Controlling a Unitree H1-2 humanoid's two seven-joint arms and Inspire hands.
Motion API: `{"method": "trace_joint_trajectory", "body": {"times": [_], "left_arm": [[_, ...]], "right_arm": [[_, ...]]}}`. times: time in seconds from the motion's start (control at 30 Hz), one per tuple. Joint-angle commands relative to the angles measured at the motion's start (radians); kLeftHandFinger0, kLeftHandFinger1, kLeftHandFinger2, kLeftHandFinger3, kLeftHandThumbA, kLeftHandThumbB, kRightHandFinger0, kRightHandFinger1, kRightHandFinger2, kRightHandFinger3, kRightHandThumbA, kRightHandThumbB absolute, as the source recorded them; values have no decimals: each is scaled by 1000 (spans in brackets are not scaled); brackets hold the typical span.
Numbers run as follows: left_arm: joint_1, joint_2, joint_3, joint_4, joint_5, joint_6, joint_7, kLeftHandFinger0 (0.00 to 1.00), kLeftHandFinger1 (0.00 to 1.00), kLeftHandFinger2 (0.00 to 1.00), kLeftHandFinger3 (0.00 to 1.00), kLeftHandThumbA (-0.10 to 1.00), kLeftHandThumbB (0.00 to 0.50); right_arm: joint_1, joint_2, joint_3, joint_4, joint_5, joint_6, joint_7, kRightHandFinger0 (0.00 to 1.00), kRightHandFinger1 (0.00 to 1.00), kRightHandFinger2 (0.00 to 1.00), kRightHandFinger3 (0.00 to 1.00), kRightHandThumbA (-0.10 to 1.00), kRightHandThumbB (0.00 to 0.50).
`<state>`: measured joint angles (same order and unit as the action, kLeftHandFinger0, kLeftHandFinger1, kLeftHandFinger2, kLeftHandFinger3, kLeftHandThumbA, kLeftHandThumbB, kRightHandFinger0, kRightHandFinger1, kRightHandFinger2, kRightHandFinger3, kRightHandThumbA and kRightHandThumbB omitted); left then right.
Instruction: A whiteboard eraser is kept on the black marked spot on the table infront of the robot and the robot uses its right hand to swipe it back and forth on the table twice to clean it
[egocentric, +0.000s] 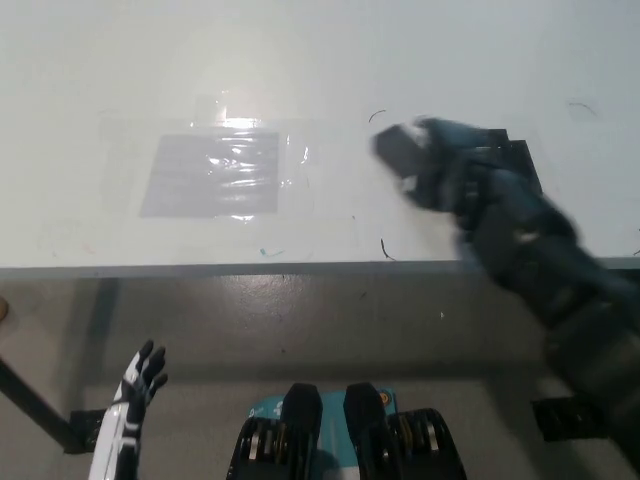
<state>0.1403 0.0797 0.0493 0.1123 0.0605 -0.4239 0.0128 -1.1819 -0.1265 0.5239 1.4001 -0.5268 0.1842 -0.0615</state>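
- The black right hand (450, 175) is clamped on the eraser (398, 152), blurred, over the tabletop (320, 60) near its front edge, partly covering the black mark (522, 165).
- The white left hand (140, 375) hangs below the front edge, fingers apart.

Dark rectangular eraser (398, 152), motion-blurred, held in right hand, just left of black marked spot (520, 160).

We observe a white tabletop (300, 60) whose front edge runs across the middle of the head view. A rectangular clear plastic sheet (212, 172) lies flat on it at left of centre, taped down and glaring under the light. The black marked spot (520, 158) sits at right, largely covered. The eraser (398, 152) is held in the right hand just left of that spot. Small pen marks are scattered nearby.
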Motion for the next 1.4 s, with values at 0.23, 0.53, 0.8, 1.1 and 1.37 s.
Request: {"method": "trace_joint_trajectory", "body": {"times": [0.23,0.53,0.8,1.1,1.37], "left_arm": [[26,-6,-2,-32,-9,-46,16,1000,1000,1000,1000,1000,275],[12,0,-5,-30,-3,-46,8,1000,1000,1000,1000,1000,266],[-2,5,-2,-25,2,-46,9,1000,1000,1000,1000,1000,278],[0,5,-2,-23,23,-46,23,1000,1000,1000,1000,1000,264],[-2,-3,-1,-19,23,-46,26,1000,1000,1000,1000,1000,268]], "right_arm": [[121,-215,-36,-16,16,-45,-15,1,48,260,953,-28,164],[196,-307,-85,-44,41,-39,-19,89,219,436,1000,134,142],[196,-377,-44,-10,5,12,-12,718,813,922,1000,133,124],[175,-378,-48,-14,16,12,7,730,895,940,930,161,123],[125,-245,-54,-69,30,-35,1,73,247,405,996,-31,141]]}}
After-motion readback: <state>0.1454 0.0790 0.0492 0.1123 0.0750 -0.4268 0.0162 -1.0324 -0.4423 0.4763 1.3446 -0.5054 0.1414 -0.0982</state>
